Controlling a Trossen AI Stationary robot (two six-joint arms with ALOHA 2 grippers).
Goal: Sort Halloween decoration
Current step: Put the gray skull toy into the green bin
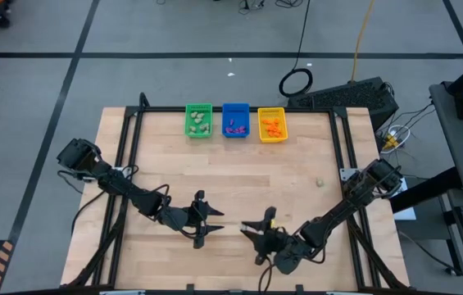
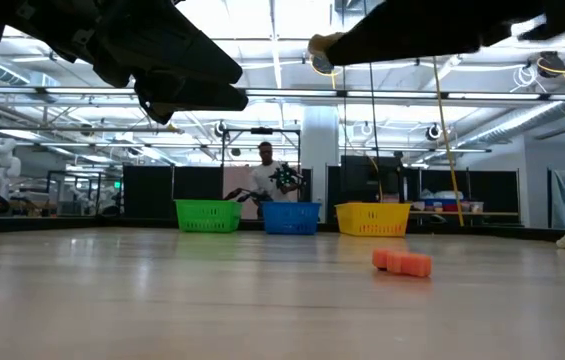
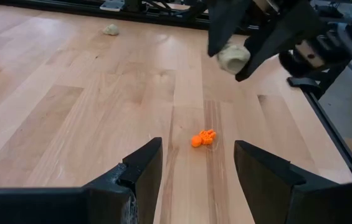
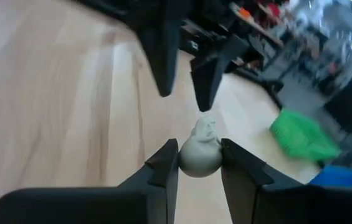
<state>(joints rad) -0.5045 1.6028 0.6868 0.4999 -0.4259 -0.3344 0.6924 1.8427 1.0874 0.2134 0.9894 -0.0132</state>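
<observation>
L arm raised near front edge, fingers [image 3: 143, 174] apart, R arm opposite, fingers [image 4: 166, 163] pinched on a piece

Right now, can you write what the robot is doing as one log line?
right gripper: shut on pale trinket, raised | left gripper: open, empty, facing orange trinket | another pale trinket: loose on table

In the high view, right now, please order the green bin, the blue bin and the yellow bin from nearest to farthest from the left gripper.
Measured from the left gripper, raised over the table with open jaws:
1. green bin, leftmost in the far row, nearest.
2. blue bin, middle of the row.
3. yellow bin, rightmost, farthest.
</observation>
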